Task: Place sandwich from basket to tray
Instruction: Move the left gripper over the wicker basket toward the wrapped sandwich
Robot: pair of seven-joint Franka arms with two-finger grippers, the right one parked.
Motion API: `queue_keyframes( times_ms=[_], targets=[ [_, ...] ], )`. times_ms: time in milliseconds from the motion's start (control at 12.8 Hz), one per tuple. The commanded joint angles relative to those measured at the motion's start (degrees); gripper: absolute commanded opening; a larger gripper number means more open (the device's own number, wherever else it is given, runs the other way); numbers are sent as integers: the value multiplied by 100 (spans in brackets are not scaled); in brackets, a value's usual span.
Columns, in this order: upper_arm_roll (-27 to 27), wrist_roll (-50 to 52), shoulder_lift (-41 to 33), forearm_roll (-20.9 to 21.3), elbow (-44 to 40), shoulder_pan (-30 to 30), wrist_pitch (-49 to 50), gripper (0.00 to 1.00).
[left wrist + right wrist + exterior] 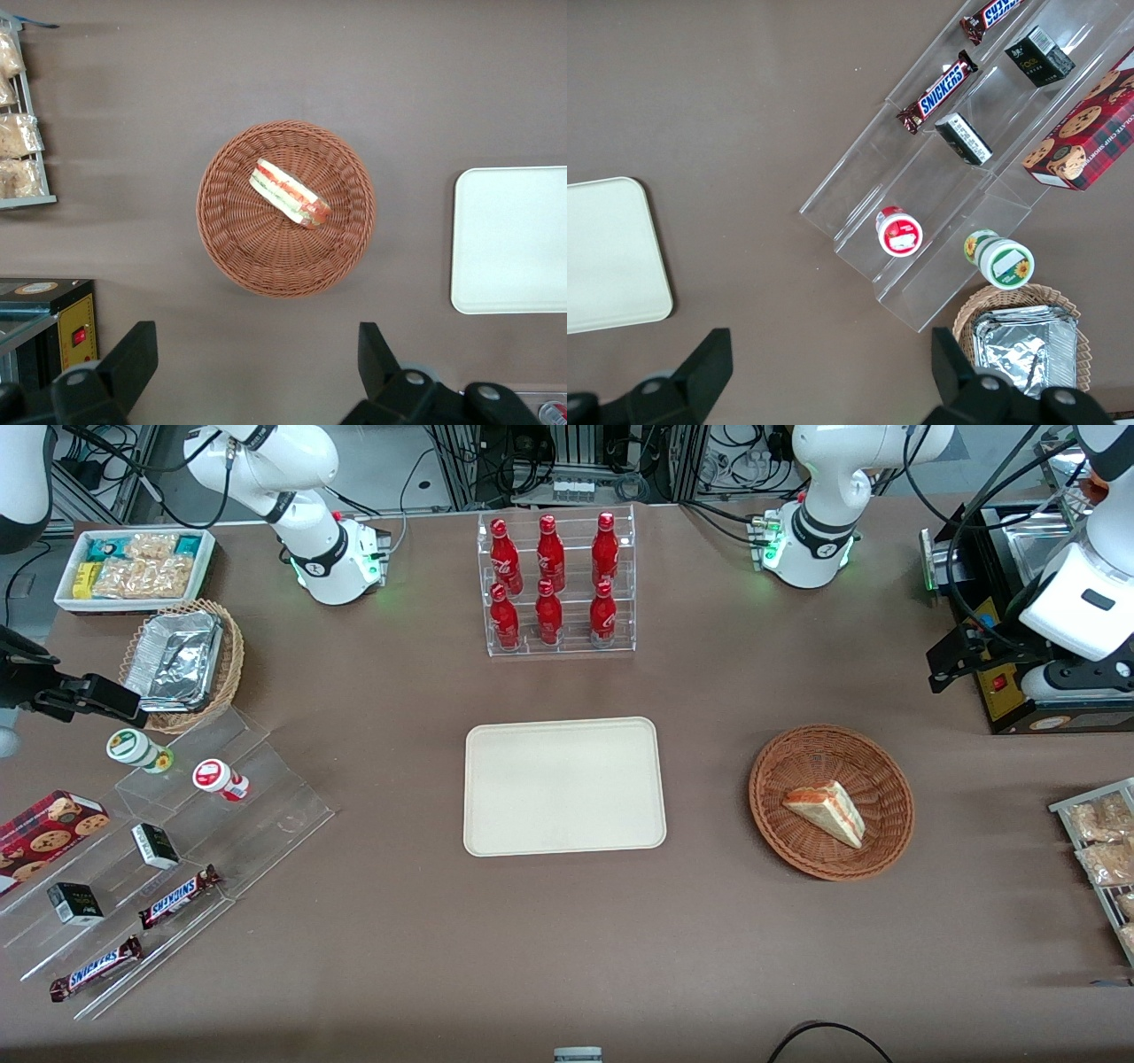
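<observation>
A brown desk (pixel 567 948) seen from the front, laid out like a small shop counter. Near its middle lies a flat cream tray (pixel 564 786), bare, ready to receive something. Toward the working arm's end of the desk sits a round reddish-brown wicker basket (pixel 831 802), well apart from the tray. Inside it rests the sandwich (pixel 826 810), a wrapped triangular wedge lying on its side so its red and green filling faces upward in the wrist view, slightly off the basket's centre.

The left arm's gripper (pixel 257 376) hangs high above the desk, near the basket but not directly over the sandwich. Its jaws are spread wide and hold nothing; the two dark fingers (pixel 133 359) frame a gap narrower than the sandwich is long. The wide spread looks like preparation for a descent onto the wedge, though the grasp has not begun. The task appears to be at its start: sandwich in the basket, tray unoccupied.

Farther from the front camera than the tray stands a clear rack of red bottles (pixel 555 584). Toward the parked arm's end are clear stepped shelves with Snickers bars (pixel 177 896) and a lighter wicker basket holding foil trays (pixel 177 660).
</observation>
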State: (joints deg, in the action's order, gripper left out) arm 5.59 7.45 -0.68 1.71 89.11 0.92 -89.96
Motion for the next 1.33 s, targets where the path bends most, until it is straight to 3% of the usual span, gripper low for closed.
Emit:
queue_keyframes(
  times_ms=[0,235,471,941,1255],
  targets=[
    [30,117,51,5,-87,-83,101,100],
    [48,143,103,22,79,-74,32,100],
    [57,370,34,22,947,-74,-774,100],
    [48,2766,24,-39,2732,-48,-3139,100],
    [74,3594,59,-39,3621,-13,-4326,100]
  ],
)
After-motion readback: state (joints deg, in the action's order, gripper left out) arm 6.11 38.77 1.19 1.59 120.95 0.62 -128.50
